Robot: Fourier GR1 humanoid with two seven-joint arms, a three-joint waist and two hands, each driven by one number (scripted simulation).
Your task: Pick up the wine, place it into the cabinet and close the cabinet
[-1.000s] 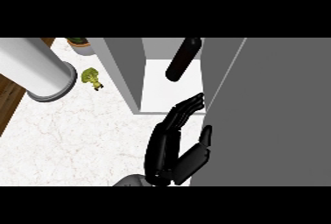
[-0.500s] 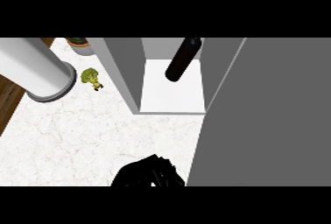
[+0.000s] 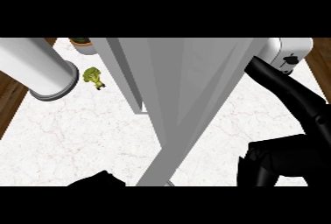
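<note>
Now at the frame's lower right, the right robot hand [image 3: 268, 164] hangs over the white marble worktop [image 3: 71, 135] with fingers and thumb spread apart, holding nothing visible; the left robot hand [image 3: 97, 180] barely shows at the bottom edge, its state impossible to tell. The grey cabinet door [image 3: 187, 105] sweeps across the centre, apparently swinging shut. The wine is hidden, presumably inside the cabinet. Broccoli [image 3: 93, 77] and a pale cylinder [image 3: 35, 65] sit upper left, a toaster [image 3: 292, 54] upper right.
</note>
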